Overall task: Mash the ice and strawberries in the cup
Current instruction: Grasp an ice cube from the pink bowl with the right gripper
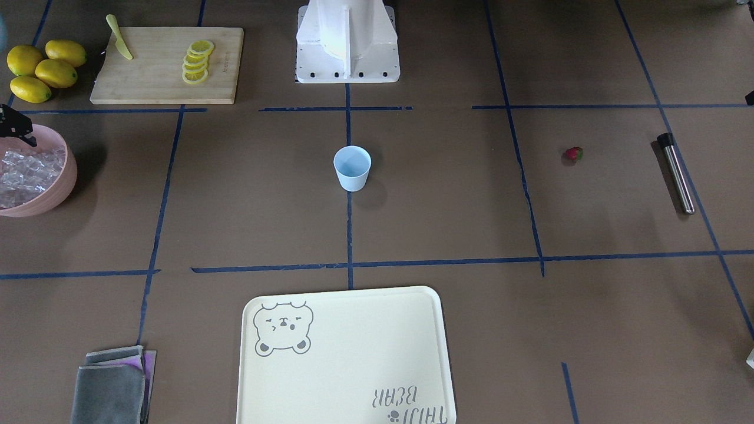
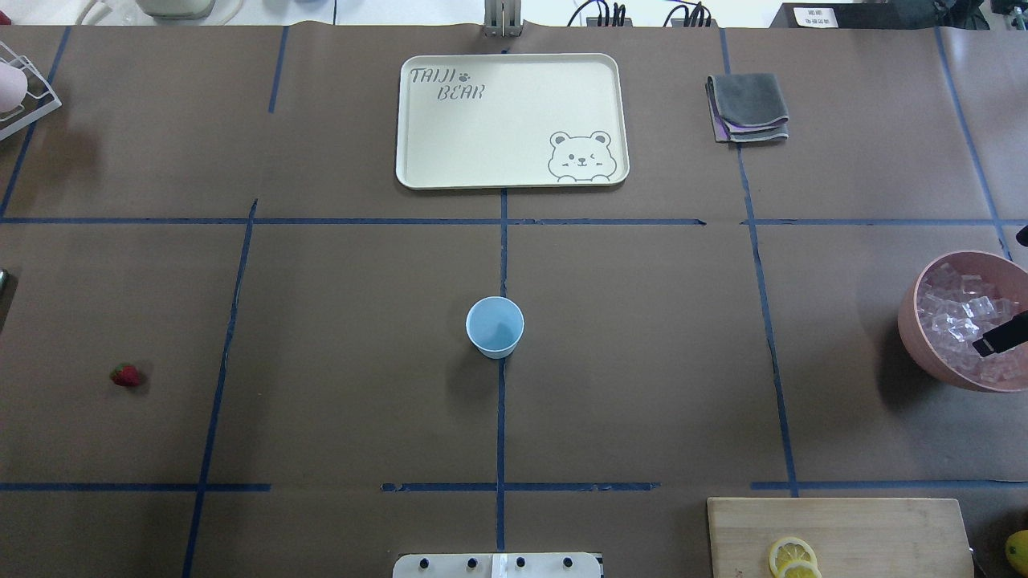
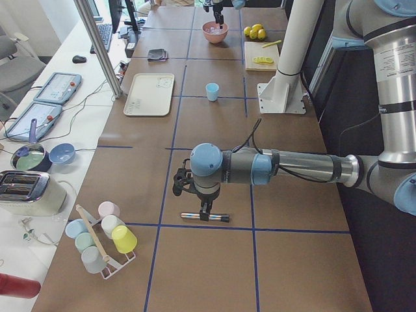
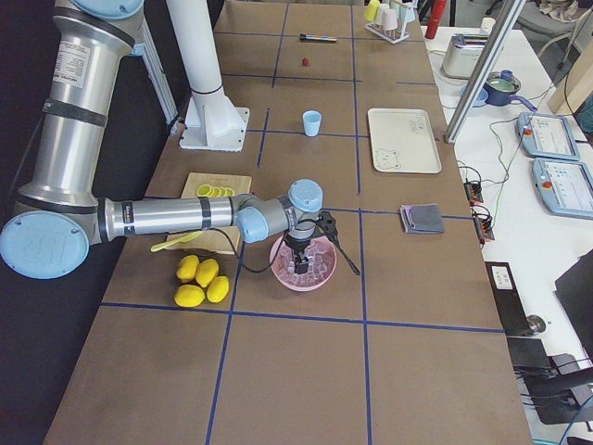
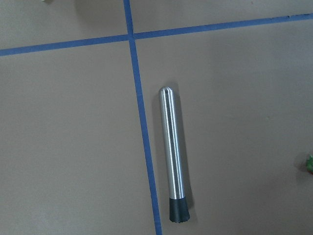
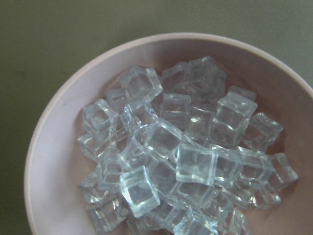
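The pale-blue cup [image 2: 495,327] stands upright and empty-looking at the table's middle; it also shows in the front view [image 1: 352,168]. The strawberry [image 2: 125,375] lies alone on the robot's left side [image 1: 574,154]. The ice [image 6: 181,152] fills a pink bowl [image 2: 911,321] on the robot's right. My right gripper [image 2: 1000,293] hangs over the ice, one finger [image 2: 996,339] well apart from the other, nothing held. My left gripper [image 3: 205,212] hovers above a steel muddler [image 5: 173,152]; it is wide open.
A wooden board [image 1: 153,70] with lemon slices and a yellow knife [image 1: 119,38] lies near whole lemons [image 1: 41,69]. A cream tray [image 1: 341,359] and a folded grey cloth [image 1: 112,383] lie at the far side. The robot base [image 1: 347,53] stands behind the cup.
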